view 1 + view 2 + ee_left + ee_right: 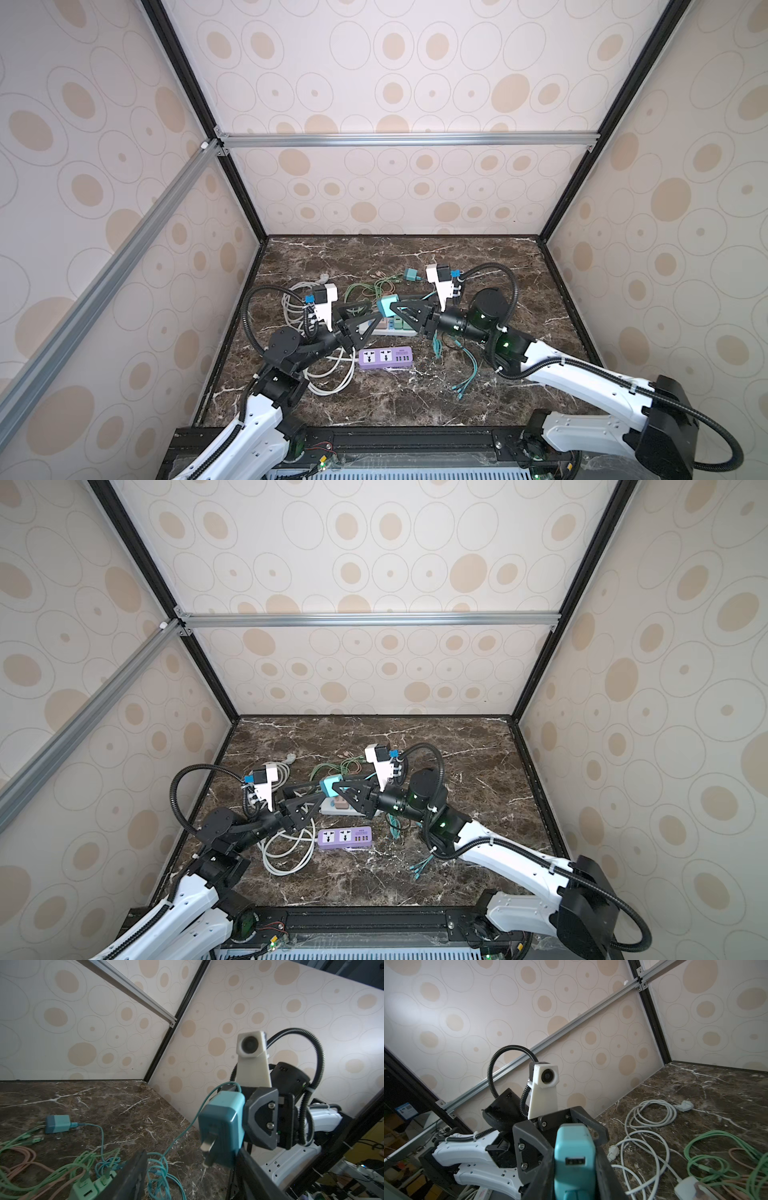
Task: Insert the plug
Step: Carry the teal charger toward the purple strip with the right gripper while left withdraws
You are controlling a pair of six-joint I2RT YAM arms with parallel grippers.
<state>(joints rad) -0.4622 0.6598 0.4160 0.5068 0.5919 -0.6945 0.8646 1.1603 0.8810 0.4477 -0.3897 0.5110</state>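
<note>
Plug [386, 306] hangs mid-counter above the strip [397, 330], clamped in my right fingers [261, 1120]. My left fingers [133, 1178] stand open just left of it. Prongs look tilted, so pushing down could jam them or skid the strip.

Robotics lab test booth. Aluminium profile frame [407, 139] lined with circle-patterned wall panels [415, 62], marble-look tabletop [374, 399], 2 robot arms, the left arm [249, 424] and the right arm [582, 370], mounted on a black base rail [415, 438] at the front edge; loose equipment and cables [361, 1167] beyond the enclosure.
</note>
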